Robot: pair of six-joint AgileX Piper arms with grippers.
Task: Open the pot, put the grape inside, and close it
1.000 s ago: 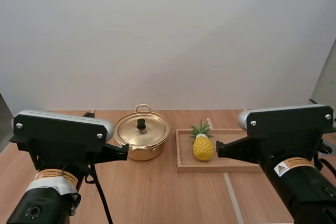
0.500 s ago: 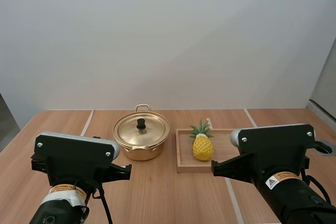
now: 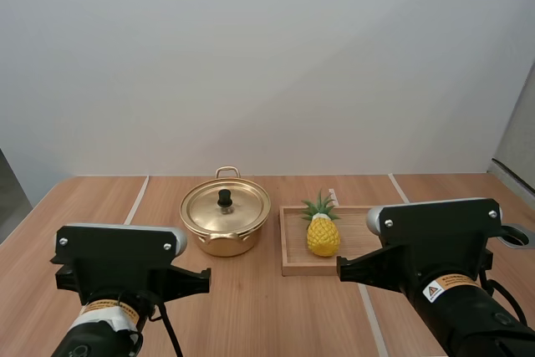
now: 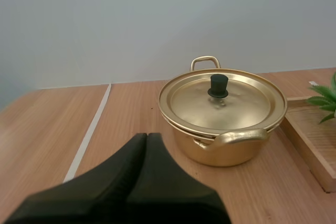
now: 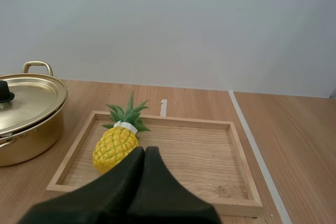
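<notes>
Lid (image 3: pixel 226 206) sat on pot (image 3: pixel 224 240); job done. L gripper (image 4: pixel 147 136), R gripper (image 5: pixel 144 149) closed, empty. Pineapple (image 3: pixel 323 234) lay at pot's 3 o'clock. Next, likely: L stays shut, at rest.

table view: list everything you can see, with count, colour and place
pot: one, gold, on the table left of the tray
lid: one, gold with a black knob, closed on the pot
pineapple: one, yellow with green leaves, in the tray at its end near the pot
wooden tray: one, light wood, right of the pot
table: one, light wood
left gripper: one, black, shut, facing the pot
right gripper: one, black, shut, facing the tray
</notes>
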